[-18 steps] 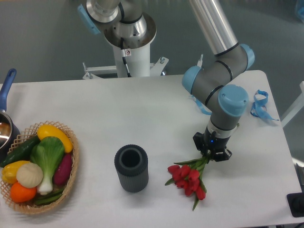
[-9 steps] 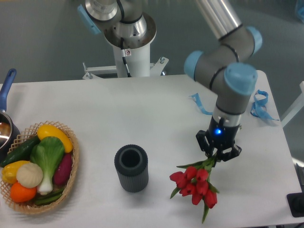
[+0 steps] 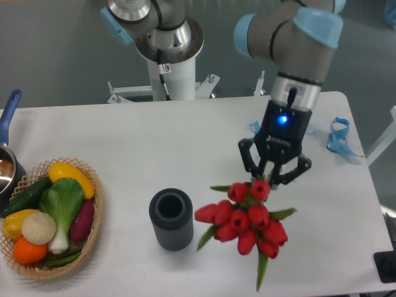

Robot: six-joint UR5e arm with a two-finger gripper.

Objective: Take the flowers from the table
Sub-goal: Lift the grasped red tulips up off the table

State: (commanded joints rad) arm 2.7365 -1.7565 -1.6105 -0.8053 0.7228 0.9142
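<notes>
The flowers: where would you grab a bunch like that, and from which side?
By the stems, from above. The gripper is shut on the flowers at the stem end, just past the red blooms. The stems are thin and bundled, so two fingers can close round them, while the soft blooms hang clear below the fingers.

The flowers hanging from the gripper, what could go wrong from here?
1. The gripper holds the flowers only by the stems, with the heavy red blooms hanging out below, so the bunch might swing or slip loose.
2. The blooms hang close beside the dark ribbed cup; a sideways move toward it could brush or tip it.
3. If dropped, the bunch could land near the table edge and roll off.
</notes>
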